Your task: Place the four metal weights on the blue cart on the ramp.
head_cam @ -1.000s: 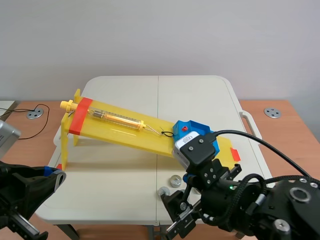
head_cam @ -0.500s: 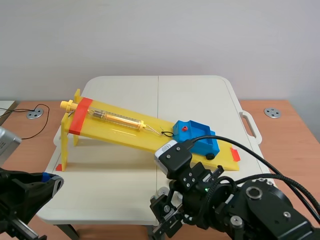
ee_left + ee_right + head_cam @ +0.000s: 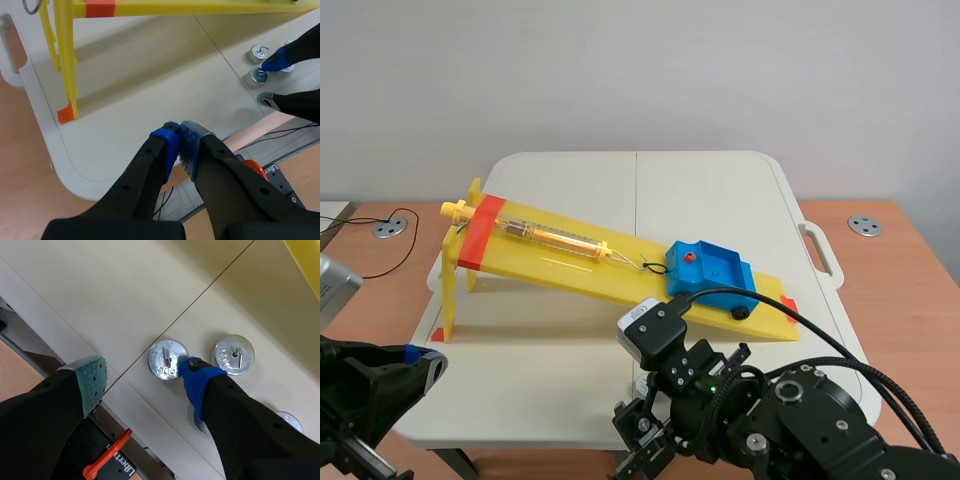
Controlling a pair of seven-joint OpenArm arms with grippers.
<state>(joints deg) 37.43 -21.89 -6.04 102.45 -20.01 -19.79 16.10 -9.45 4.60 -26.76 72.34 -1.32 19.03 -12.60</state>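
The blue cart point(image 3: 710, 272) stands at the low end of the yellow ramp point(image 3: 570, 255), hooked to a yellow spring scale point(image 3: 545, 236). Several flat metal weights lie near the table's front edge. In the right wrist view my right gripper point(image 3: 142, 377) is open just above them; one weight marked 50 g point(image 3: 167, 360) lies between its fingers, close to the blue pad point(image 3: 196, 379). A second weight point(image 3: 234, 355) lies just beyond that pad, and two more point(image 3: 289, 420) are partly hidden by the finger. My left gripper point(image 3: 179, 145) is shut on nothing over the table's front left corner.
The ramp's yellow leg point(image 3: 67, 60) stands ahead of my left gripper, on an orange tape mark point(image 3: 65, 114). The right arm point(image 3: 760, 420) covers the weights in the scene view. A white handle point(image 3: 820, 250) sticks out at the table's right edge.
The right arm has swung left and down toward the front edge, uncovering the blue cart and covering the weights in the scene view. The left arm has barely moved.
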